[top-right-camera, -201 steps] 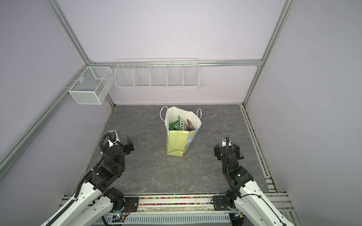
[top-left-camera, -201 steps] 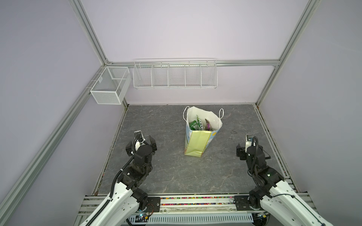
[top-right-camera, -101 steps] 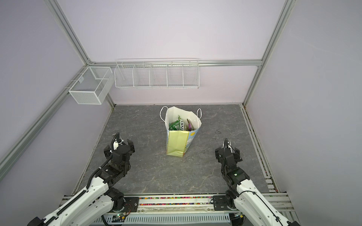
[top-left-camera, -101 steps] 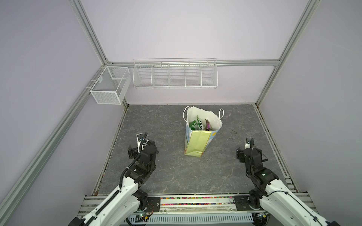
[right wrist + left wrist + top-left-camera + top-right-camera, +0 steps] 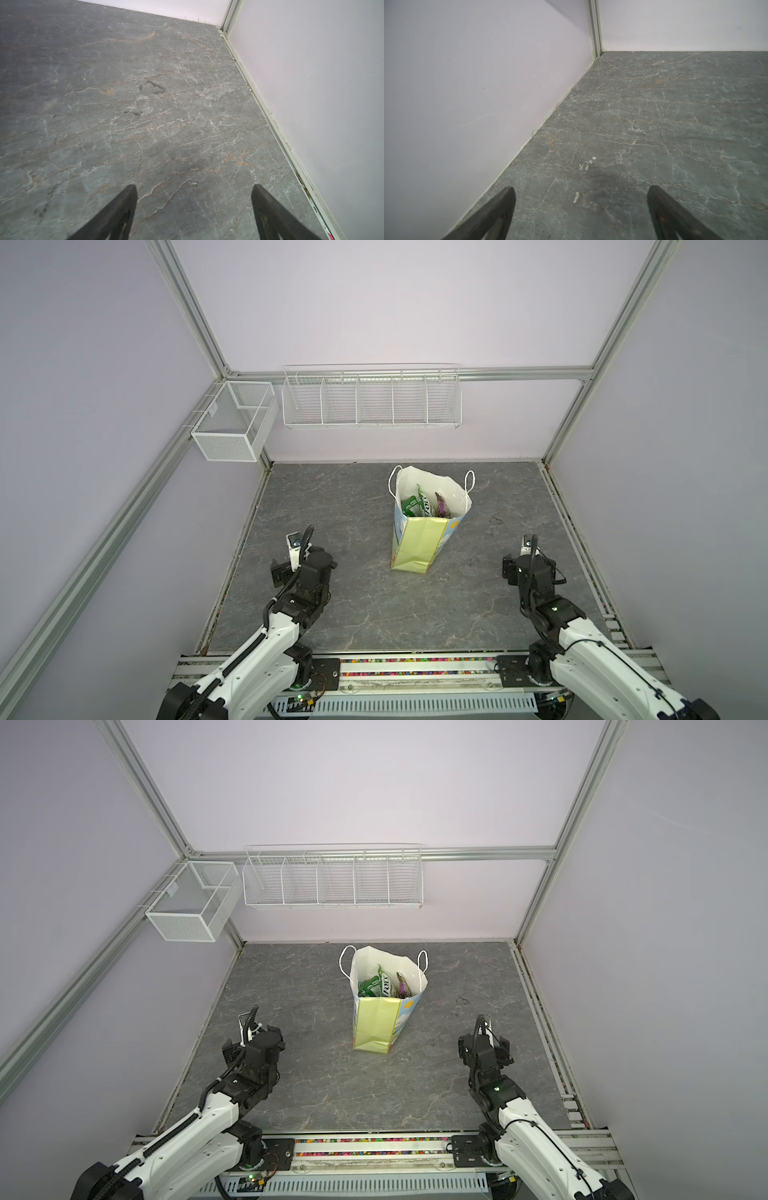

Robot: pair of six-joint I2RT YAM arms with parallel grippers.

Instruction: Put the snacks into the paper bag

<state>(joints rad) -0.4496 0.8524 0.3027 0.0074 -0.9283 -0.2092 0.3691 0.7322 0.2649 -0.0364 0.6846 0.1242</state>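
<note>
A small booth with plain pale lilac walls joined by aluminium posts. The surface is dark grey, stone-patterned, with pale veins and a few scuffs. A long white wire rack of five compartments hangs on the back wall. A smaller mesh basket hangs on the left wall near the corner. The light is soft and even.

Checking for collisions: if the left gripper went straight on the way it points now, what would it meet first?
Probably the grey tabletop just ahead: the left gripper tilts down, open and empty. The paper bag stands off to its right, outside that line.
</note>
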